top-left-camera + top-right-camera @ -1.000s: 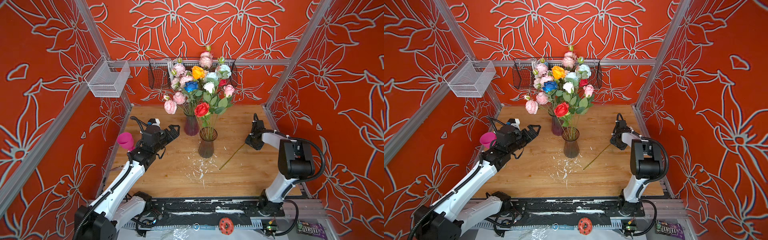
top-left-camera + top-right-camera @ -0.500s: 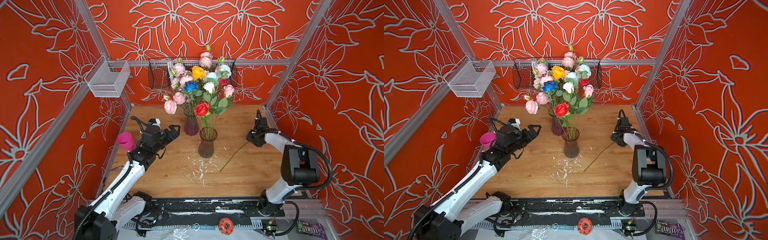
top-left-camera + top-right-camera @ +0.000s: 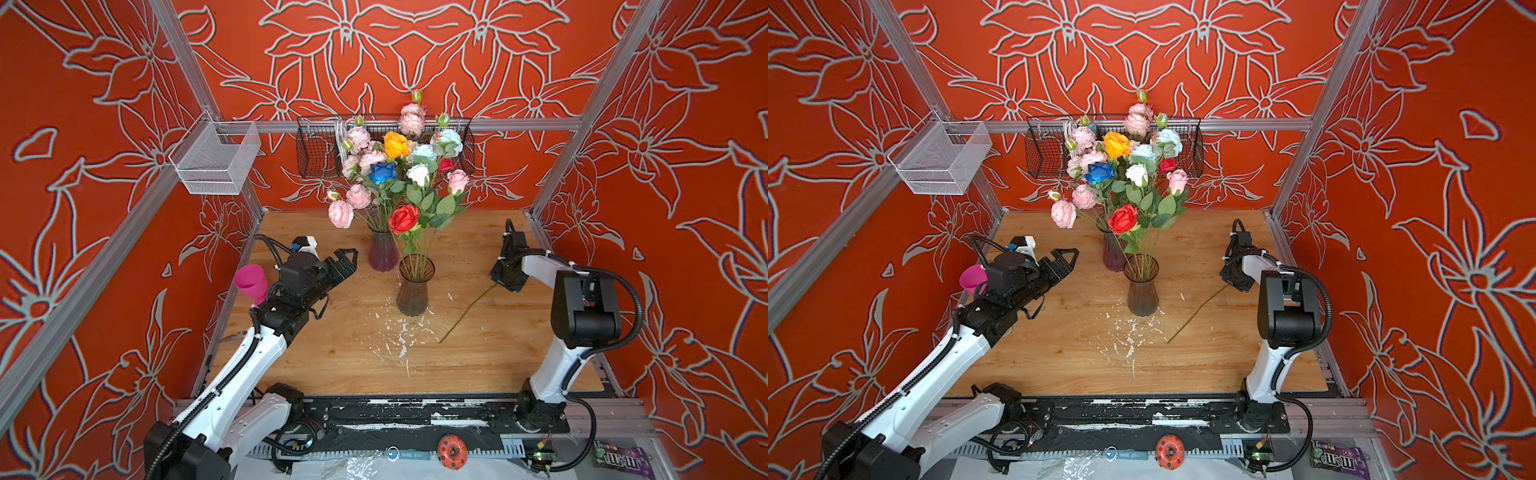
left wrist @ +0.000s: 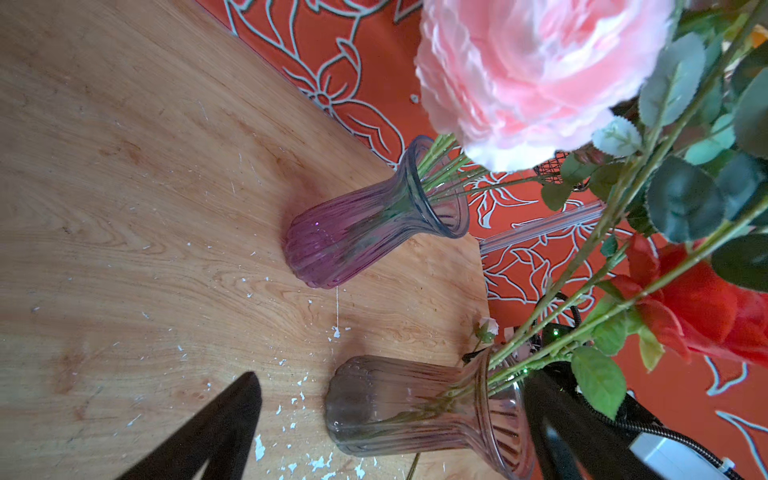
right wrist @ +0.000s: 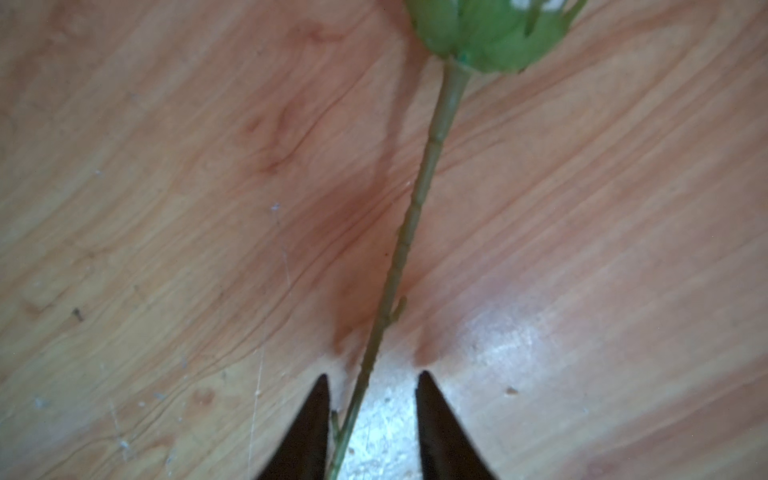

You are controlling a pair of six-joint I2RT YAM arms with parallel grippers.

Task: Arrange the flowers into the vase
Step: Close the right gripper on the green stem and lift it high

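Green-stemmed and alone, a loose flower (image 5: pixel 415 208) is lying flat on the wooden surface (image 3: pixel 332 361), and the right end effector (image 5: pixel 372 376) is pointing straight down over it. In the right wrist view its two black fingertips (image 5: pixel 316 399) are standing narrowly apart with the stem running between them. The stem is hugging one fingertip while a clear gap is showing on the other side, so nothing is being clamped. The green calyx (image 5: pixel 490 37) is sitting further along the stem, beyond the fingertips, with a sliver of white showing at the picture's edge.

In both top views the bloom is hiding under the right arm. The bare stem (image 3: pixel 467 313) is trailing out from beneath the end effector toward the near edge of the surface. It is lying well to the right of the smoky glass vase (image 3: pixel 413 291) and not touching it.

Other flowers (image 3: pixel 417 174) are standing bunched in that vase and in the purple glass vase (image 3: pixel 382 253) just behind it, with a red rose (image 3: pixel 403 218) leaning over the front one. White flecks (image 3: pixel 401 332) are littering the wood before the vases.

Left of the purple vase, the left end effector (image 3: pixel 345 268) is hovering above the surface, its jaws spread wide and holding nothing, aiming toward the vases.
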